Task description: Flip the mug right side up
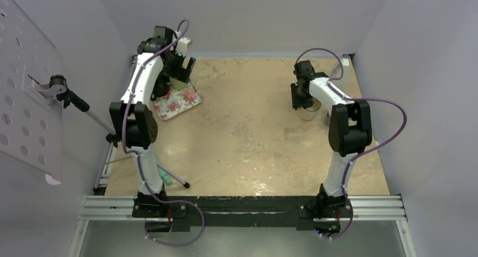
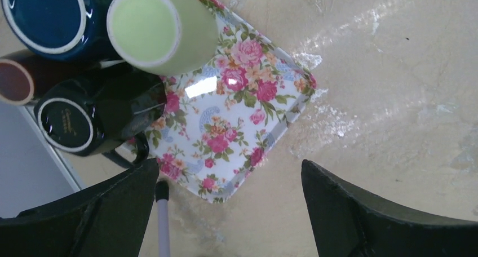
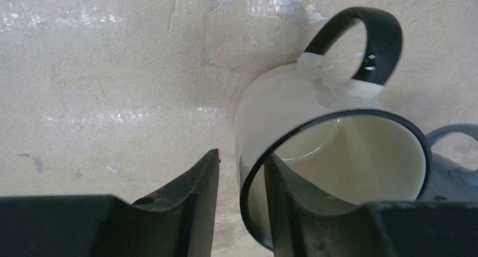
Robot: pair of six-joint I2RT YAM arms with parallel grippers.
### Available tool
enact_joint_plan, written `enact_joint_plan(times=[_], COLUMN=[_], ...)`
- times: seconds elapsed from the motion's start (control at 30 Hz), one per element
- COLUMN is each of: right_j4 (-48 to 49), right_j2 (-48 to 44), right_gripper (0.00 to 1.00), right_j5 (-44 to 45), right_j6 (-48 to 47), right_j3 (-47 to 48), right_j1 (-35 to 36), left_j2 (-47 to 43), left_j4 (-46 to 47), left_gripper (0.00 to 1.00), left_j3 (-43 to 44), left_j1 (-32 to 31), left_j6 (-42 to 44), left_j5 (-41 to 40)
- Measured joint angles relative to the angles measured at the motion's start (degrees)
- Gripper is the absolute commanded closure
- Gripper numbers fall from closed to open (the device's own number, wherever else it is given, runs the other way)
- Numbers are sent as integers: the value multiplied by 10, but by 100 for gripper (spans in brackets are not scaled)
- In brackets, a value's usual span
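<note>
On mottled tabletop (image 3: 113,71) — glossy, black-rimmed mug (image 3: 282,96)

Tabletop (image 1: 242,138): beige, mottled, with worn pale patches and glare towards 6 o'clock.
Walls (image 1: 253,14): plain lavender-grey, enclosing the table at 9, 12 and 3 o'clock.
Perforated white panel (image 1: 22,116): tilted, at 9 o'clock.
Aluminium rail (image 1: 383,207): along the table edge at 6 o'clock.
Lighting: even, diffuse, with soft shadows.
</note>
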Motion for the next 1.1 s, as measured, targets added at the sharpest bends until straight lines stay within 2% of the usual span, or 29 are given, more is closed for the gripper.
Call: enact_joint_plan(times=[0.1, 0.23, 0.43, 0.6, 0.67, 0.93, 1.1], right_j4=[-1, -14, -21, -24, -24, -27, -30], right_j2=[12, 10, -7, -31, -37, -47, -53], right_gripper=[49, 44, 43, 43, 43, 43, 43], right_j5=[0, 1, 0, -2, -2, -1, 0], right_j6=[-2, -3, -2, -3, -3, -7, -9], right_j3=[5, 18, 24, 24, 24, 24, 24], right_j1=[-2, -3, -3, -3, -3, -3, -3], left_j2=[46, 104, 164, 205, 214, 224, 211], left_j4=[13, 58, 130, 165, 169, 174, 173], left_gripper=[0, 0, 0, 1, 5, 38, 50], left_j3=[26, 65, 101, 123, 124, 123, 104], left_j1=[-1, -1, 0, 1, 2, 12, 19], left_j6=[4, 16, 33, 34, 33, 36, 58], left_j5=[-10, -44, -92, -93, -86, -64, -35])
